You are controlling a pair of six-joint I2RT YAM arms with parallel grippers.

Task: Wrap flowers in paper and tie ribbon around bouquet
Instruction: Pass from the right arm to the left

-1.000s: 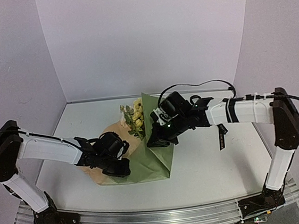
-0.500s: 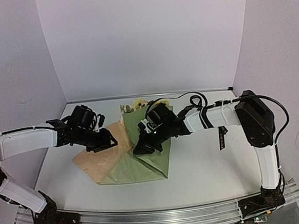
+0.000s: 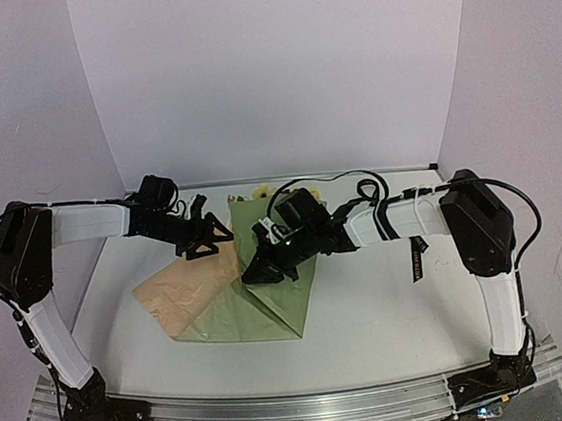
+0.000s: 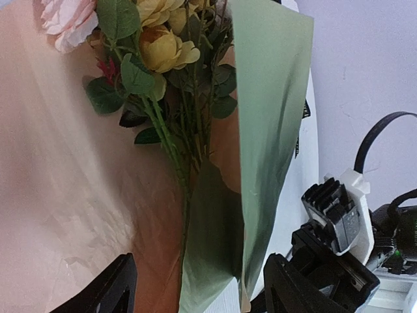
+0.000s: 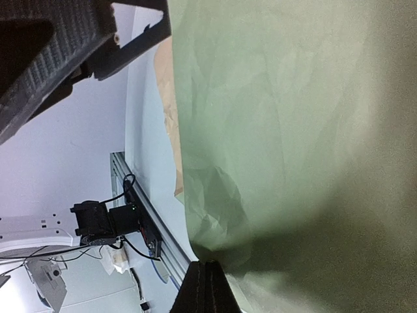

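The olive-green paper (image 3: 261,311) lies mid-table with its tan underside turned up on the left. One green flap (image 4: 267,98) stands folded over the flowers (image 4: 159,49), whose yellow and pink heads peek out at the back (image 3: 257,191). My left gripper (image 3: 209,240) hovers open at the paper's back left edge. In the left wrist view its fingers (image 4: 120,290) straddle the stems and touch nothing. My right gripper (image 3: 252,271) is shut on a crumpled edge of the green paper (image 5: 293,130), its fingertips (image 5: 208,287) pressed together. The black ribbon (image 3: 416,257) lies on the table under the right forearm.
The white table (image 3: 392,309) is boxed in by pale walls at the back and sides. A metal rail (image 3: 302,409) runs along its near edge. The right arm's wrist block (image 4: 339,222) sits close beside the left gripper's right finger.
My left gripper let go of the tan side of the paper, opened, and swung from the near left to the back by the flowers. My right gripper drew the green fold leftward and lower.
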